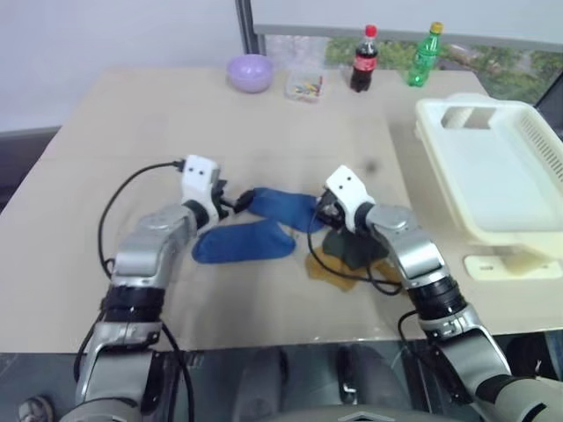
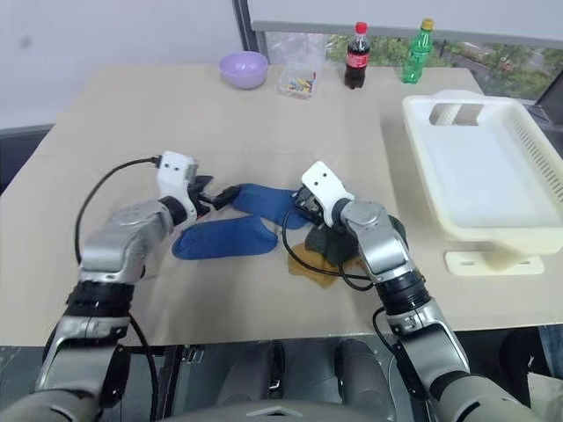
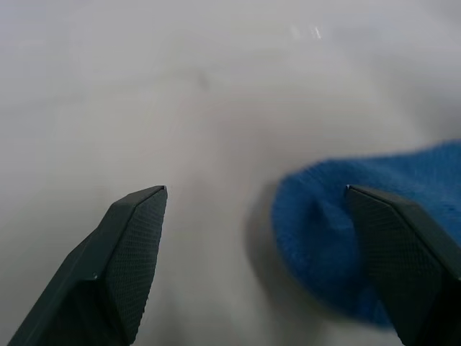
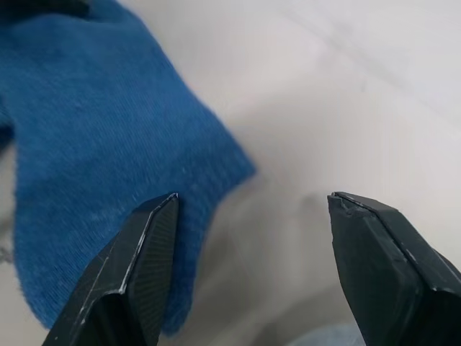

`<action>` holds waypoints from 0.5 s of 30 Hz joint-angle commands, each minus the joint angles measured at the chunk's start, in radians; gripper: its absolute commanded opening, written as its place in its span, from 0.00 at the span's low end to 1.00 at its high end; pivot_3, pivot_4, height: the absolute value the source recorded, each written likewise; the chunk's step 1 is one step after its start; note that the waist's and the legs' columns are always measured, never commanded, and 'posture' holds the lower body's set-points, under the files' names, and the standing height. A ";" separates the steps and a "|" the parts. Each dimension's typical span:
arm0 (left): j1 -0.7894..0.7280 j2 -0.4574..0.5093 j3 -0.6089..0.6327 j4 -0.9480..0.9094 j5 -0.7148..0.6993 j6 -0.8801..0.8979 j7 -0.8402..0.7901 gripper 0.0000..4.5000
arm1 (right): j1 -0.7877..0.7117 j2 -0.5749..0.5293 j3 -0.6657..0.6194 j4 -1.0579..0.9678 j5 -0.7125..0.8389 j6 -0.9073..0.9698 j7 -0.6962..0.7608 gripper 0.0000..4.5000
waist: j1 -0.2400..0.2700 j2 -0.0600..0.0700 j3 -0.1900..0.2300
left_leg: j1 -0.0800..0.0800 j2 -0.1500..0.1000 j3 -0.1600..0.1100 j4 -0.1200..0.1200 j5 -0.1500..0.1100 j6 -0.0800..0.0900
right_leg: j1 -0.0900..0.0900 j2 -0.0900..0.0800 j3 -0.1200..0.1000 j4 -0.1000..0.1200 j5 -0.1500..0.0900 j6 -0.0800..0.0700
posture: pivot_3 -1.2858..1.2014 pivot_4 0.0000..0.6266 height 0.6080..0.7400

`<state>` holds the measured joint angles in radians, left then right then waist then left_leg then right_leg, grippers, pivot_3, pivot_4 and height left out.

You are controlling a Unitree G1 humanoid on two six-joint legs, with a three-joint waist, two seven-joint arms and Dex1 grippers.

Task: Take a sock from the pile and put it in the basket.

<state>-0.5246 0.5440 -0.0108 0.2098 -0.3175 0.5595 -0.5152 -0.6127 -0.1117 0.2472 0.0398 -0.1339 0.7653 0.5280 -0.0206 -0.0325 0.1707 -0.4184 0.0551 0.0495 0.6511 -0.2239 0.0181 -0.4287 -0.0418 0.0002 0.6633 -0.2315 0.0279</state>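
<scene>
A: The desk (image 1: pixel 132 114) is pale beige. The pile (image 1: pixel 299 233) shows 2 blue socks (image 1: pixel 244 241), plus a mustard-brown sock (image 1: pixel 330 270) and a dark green one (image 1: pixel 356 249).

B: The basket (image 1: pixel 493 167) is cream-white with slotted sides. Behind: a lilac bowl (image 1: pixel 250 72), a red-capped cola bottle (image 1: pixel 363 60), a yellow-capped green bottle (image 1: pixel 424 56).

I see a beige bench (image 1: pixel 132 132) with the pile (image 1: pixel 290 233) of socks at centre frame. At right sits the basket (image 1: pixel 493 185); along the top, a lilac bowl (image 1: pixel 250 72), a clear box (image 1: pixel 304 85) and two bottles (image 1: pixel 364 58).
</scene>
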 commanded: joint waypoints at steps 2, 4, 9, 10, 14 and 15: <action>0.003 -0.004 -0.034 0.033 0.035 -0.019 -0.070 0.81 | -0.016 -0.013 0.018 -0.080 0.033 0.060 0.022 0.48 | 0.005 0.000 0.000 | 0.000 0.000 0.000 0.000 0.000 0.000 | 0.000 0.000 0.000 0.000 0.000 0.000 | 0.52 0.24 1.00; 0.002 -0.014 -0.017 0.033 0.038 -0.033 -0.070 0.59 | -0.019 -0.018 0.031 -0.087 0.045 0.068 0.029 0.29 | 0.007 0.000 0.000 | 0.000 0.000 0.000 0.000 0.000 0.000 | 0.000 -0.001 0.000 0.000 0.000 0.000 | 0.52 0.24 1.00; 0.013 -0.037 0.097 -0.037 -0.043 -0.074 -0.086 0.14 | -0.050 -0.018 0.025 -0.083 0.075 0.058 0.030 0.00 | 0.006 0.000 0.000 | 0.000 0.000 0.000 0.001 0.000 0.000 | 0.001 -0.001 0.000 0.000 0.000 0.000 | 0.52 0.24 1.00; 0.022 -0.037 0.127 -0.066 -0.064 -0.075 -0.085 0.10 | -0.061 -0.019 0.016 -0.090 0.089 0.062 0.035 0.00 | 0.002 0.000 0.000 | 0.000 0.000 0.000 0.001 0.000 0.000 | 0.000 -0.001 0.000 0.000 0.000 0.000 | 0.52 0.24 1.00; 0.113 -0.010 0.249 -0.248 -0.174 0.005 -0.084 0.10 | -0.100 -0.032 -0.011 -0.126 0.148 0.067 0.064 0.00 | -0.004 0.000 0.000 | -0.001 0.001 0.000 0.001 0.000 0.000 | -0.001 0.000 0.000 0.000 0.000 0.000 | 0.52 0.24 1.00; 0.147 0.001 0.275 -0.306 -0.200 0.033 -0.081 0.10 | -0.107 -0.037 -0.010 -0.136 0.159 0.067 0.072 0.00 | -0.005 0.000 0.000 | -0.002 0.001 -0.001 0.001 0.000 0.000 | -0.002 0.000 0.000 0.000 0.000 0.000 | 0.52 0.24 1.00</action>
<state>-0.3982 0.5235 0.2109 0.0043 -0.4681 0.5623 -0.5942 -0.6941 -0.1452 0.2556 -0.0377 -0.0030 0.8319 0.5829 -0.0256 -0.0327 0.1707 -0.4204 0.0562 0.0483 0.6517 -0.2239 0.0182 -0.4303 -0.0421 0.0004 0.6630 -0.2314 0.0281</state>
